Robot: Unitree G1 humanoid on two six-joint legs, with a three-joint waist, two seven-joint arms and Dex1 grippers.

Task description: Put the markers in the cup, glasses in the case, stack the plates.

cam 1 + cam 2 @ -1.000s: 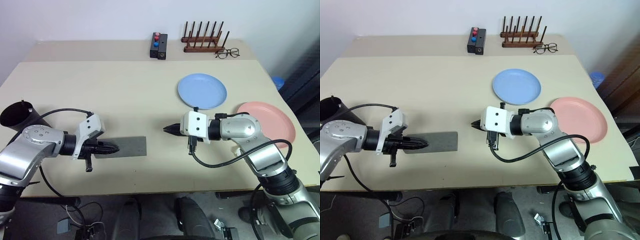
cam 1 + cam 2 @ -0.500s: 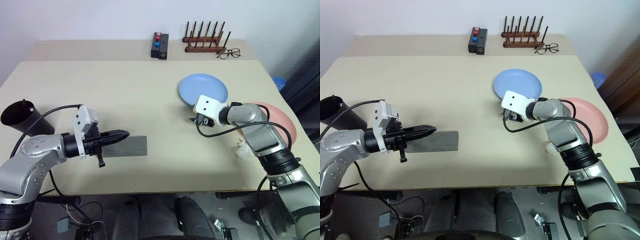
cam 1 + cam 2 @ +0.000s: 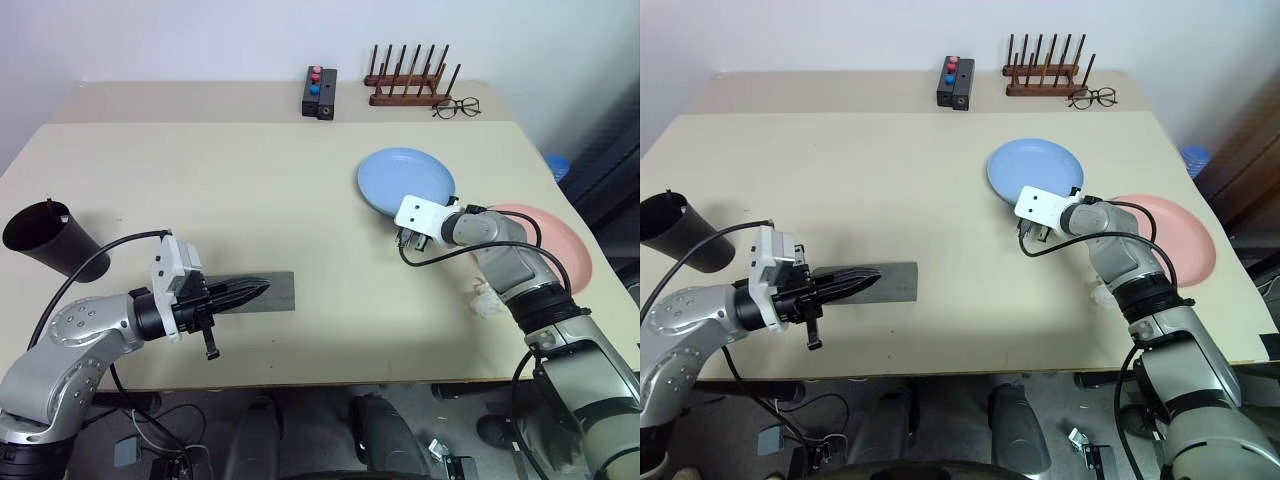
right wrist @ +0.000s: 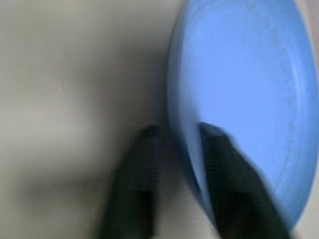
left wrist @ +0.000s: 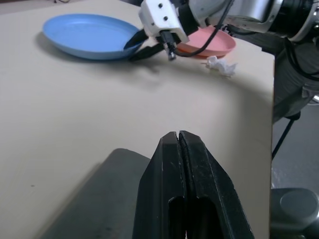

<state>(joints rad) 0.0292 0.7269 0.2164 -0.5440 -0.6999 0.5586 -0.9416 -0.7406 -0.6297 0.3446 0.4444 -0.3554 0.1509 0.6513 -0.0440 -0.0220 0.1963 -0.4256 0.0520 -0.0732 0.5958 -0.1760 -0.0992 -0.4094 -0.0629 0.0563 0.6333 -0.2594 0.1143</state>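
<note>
The light blue plate [image 3: 405, 180] lies right of centre on the table, and the pink plate [image 3: 558, 240] lies beside it near the right edge. My right gripper [image 4: 177, 130] is at the blue plate's near rim, open around it with one finger over the plate and the other below the rim. The grey case [image 3: 272, 291] lies flat with its lid down near the front edge. Just above its left end, my left gripper [image 3: 260, 288] is shut and holds nothing. The black cup [image 3: 52, 240] stands tilted at the far left. The markers are out of view.
A crumpled white scrap [image 3: 486, 298] lies by my right forearm. Along the back are a black box with red and blue buttons [image 3: 318, 91], a wooden peg rack [image 3: 410, 85] and wire-framed eyeglasses [image 3: 456, 106].
My right gripper swung from the table's middle out to the blue plate's near rim and opened. My left gripper stayed shut and shifted slightly right over the case.
</note>
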